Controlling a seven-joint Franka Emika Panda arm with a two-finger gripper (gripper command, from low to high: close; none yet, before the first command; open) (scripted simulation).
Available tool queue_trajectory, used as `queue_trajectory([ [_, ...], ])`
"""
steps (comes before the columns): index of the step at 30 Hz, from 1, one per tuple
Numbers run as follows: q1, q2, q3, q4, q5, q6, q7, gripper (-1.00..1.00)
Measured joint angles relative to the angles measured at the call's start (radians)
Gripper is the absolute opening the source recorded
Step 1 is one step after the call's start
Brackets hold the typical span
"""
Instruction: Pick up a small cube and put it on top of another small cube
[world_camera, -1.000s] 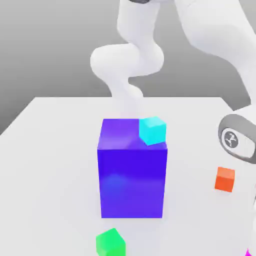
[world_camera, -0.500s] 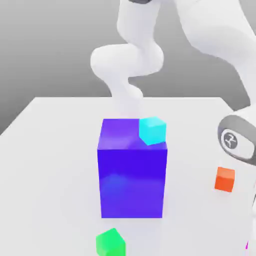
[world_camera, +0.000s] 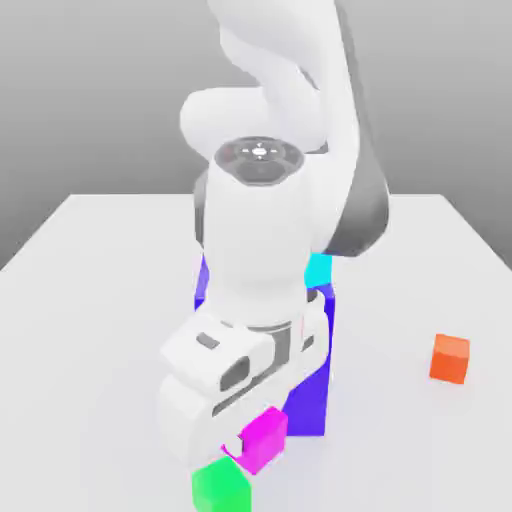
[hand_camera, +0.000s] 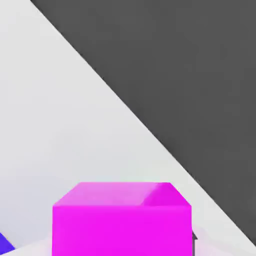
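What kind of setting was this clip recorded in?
Most likely a physics simulation, not a real room: a bare pale table, plain flat-coloured cubes such as the orange one and the green one, and an empty grey gradient backdrop.

white tabletop (world_camera: 90, 340): pale, plain | big blue-violet block (world_camera: 312, 400): upright, between the side edges | orange cube (world_camera: 449, 358): toward the edge at the exterior view's right | green cube (world_camera: 222, 488): farther from the far edge than the block
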Motion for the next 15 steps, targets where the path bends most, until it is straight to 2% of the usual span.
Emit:
queue_trajectory([
  [3, -0.009, 0.089, 0.000, -0.001, 0.008, 0.090, -0.013, -1.00],
  [4, -0.009, 0.114, -0.001, 0.000, 0.008, 0.113, -0.013, 1.00],
  [10, -0.010, 0.126, -0.001, 0.000, 0.009, 0.126, -0.014, 1.00],
  [15, -0.009, -0.003, -0.003, -0.007, 0.005, 0.006, -0.012, 1.00],
])
